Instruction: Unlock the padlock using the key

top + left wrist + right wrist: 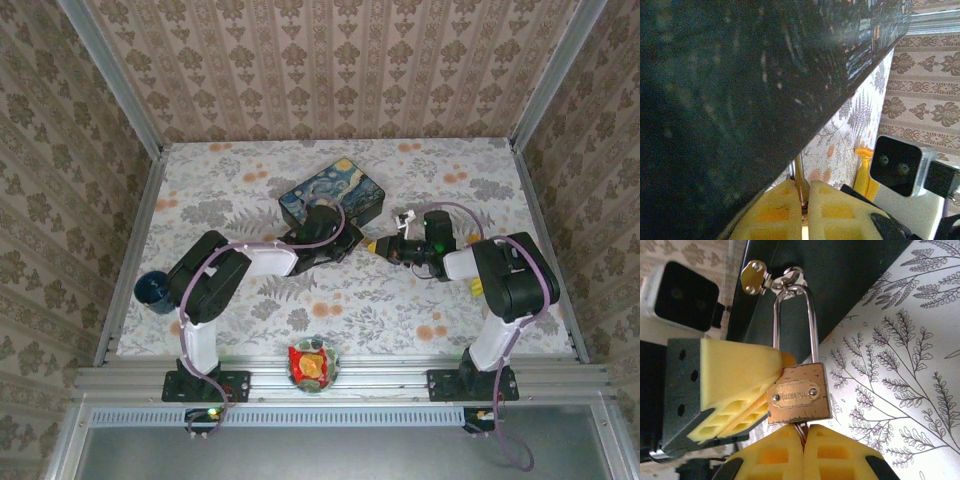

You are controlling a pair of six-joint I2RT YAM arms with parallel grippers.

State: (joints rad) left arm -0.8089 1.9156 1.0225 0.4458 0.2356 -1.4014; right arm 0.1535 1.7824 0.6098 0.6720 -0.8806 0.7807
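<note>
The small brass padlock [799, 392] hangs above the table with its long silver shackle [794, 310] pointing away from my right wrist camera. The shackle's top passes through the metal latch on the dark tin. My right gripper [803, 432] is shut on the key [801, 428], a thin blade that enters the underside of the padlock. My left gripper [803, 192] is shut on the padlock [802, 182], seen edge-on there; its yellow fingers [735, 385] clamp the body's left side. In the top view the two grippers meet at the padlock [372, 246].
The Starry Night tin [332, 195] lies just behind the left gripper, and its dark side [740, 90] looms close in the left wrist view. A blue cup [152, 290] stands at the table's left edge. A bowl [313, 365] sits at the near rail.
</note>
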